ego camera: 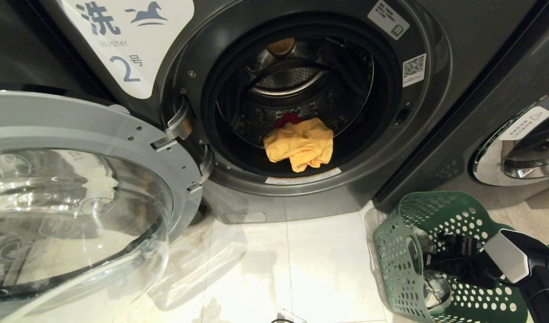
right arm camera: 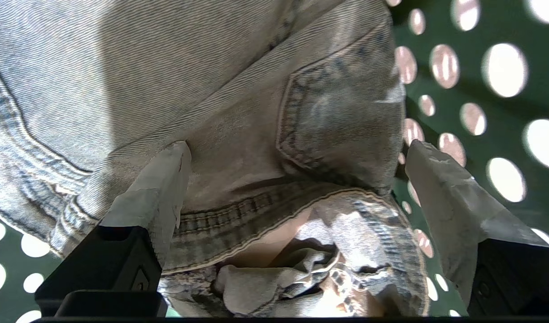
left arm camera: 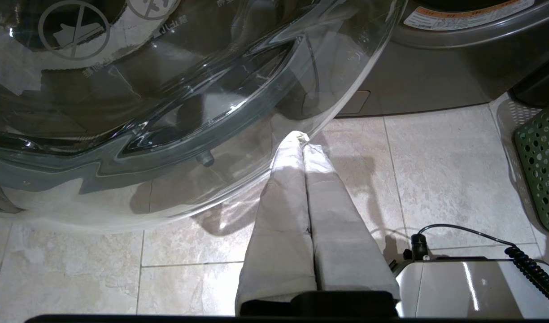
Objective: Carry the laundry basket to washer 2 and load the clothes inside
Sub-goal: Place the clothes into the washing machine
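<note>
Washer 2 (ego camera: 124,67) stands with its round door (ego camera: 77,188) swung open to the left. In the drum lies the yellow garment (ego camera: 301,143), with the pink-red one (ego camera: 288,119) just behind it. The green laundry basket (ego camera: 409,251) sits on the floor at the lower right, and my right arm (ego camera: 507,255) reaches down into it. Inside, my right gripper (right arm camera: 297,147) is open, its fingers spread on either side of the grey denim garment (right arm camera: 167,67) without closing on it. My left gripper (left arm camera: 301,137) is shut and empty, high over the tiles by the door glass (left arm camera: 167,112).
Another washer's chrome-rimmed door (ego camera: 521,152) shows at the right, behind the basket. The open glass door takes up the left side. Pale floor tiles (ego camera: 301,269) lie between door and basket. The basket's green wall (left arm camera: 543,166) shows in the left wrist view.
</note>
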Available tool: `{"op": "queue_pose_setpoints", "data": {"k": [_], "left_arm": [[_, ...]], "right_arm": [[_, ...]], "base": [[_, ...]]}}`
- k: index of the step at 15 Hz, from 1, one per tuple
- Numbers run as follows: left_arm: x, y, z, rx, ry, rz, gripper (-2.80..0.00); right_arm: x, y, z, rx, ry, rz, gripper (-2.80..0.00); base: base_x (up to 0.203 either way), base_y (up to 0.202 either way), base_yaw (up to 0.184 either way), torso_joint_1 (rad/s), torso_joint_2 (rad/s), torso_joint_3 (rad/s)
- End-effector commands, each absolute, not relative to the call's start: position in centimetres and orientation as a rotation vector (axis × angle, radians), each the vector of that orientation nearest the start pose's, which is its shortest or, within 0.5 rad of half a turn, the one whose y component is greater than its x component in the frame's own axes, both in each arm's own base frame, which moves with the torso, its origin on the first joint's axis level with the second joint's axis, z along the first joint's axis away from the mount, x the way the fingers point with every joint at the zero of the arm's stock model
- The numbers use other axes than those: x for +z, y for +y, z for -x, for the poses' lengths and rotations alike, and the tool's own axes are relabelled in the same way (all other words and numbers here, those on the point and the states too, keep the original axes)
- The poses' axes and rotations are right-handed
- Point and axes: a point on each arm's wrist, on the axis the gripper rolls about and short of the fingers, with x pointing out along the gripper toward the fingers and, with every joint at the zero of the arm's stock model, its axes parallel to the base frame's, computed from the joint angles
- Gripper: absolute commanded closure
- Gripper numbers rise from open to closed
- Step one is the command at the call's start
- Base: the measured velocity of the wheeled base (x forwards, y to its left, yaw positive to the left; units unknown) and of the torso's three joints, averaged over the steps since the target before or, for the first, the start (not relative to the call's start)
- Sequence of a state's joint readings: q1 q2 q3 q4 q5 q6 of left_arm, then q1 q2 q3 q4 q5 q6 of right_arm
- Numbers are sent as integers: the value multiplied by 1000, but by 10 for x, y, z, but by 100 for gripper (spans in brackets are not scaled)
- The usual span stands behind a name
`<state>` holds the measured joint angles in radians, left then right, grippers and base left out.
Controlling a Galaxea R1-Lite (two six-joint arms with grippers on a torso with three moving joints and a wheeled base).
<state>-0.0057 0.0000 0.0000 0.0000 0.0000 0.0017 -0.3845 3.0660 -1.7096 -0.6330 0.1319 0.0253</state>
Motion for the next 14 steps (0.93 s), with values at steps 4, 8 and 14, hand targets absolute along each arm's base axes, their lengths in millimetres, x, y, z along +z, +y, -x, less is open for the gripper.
{"op": "queue_pose_setpoints", "data": {"k": [4,8,14], "left_arm": [[75,0,23,-6,0,-2,0],[76,0,23,-6,1,-2,0],[75,0,23,-6,0,-2,0]], "right_arm": [[-198,-165,-460,-232,658,-276,-280],[-197,-157,-464,-217,647,-271,0],[-195,-158,-463,-220,647,-269,0]], "base": [[0,0,0,0,0,0],[0,0,0,0,0,0],[0,0,0,0,0,0]]}}
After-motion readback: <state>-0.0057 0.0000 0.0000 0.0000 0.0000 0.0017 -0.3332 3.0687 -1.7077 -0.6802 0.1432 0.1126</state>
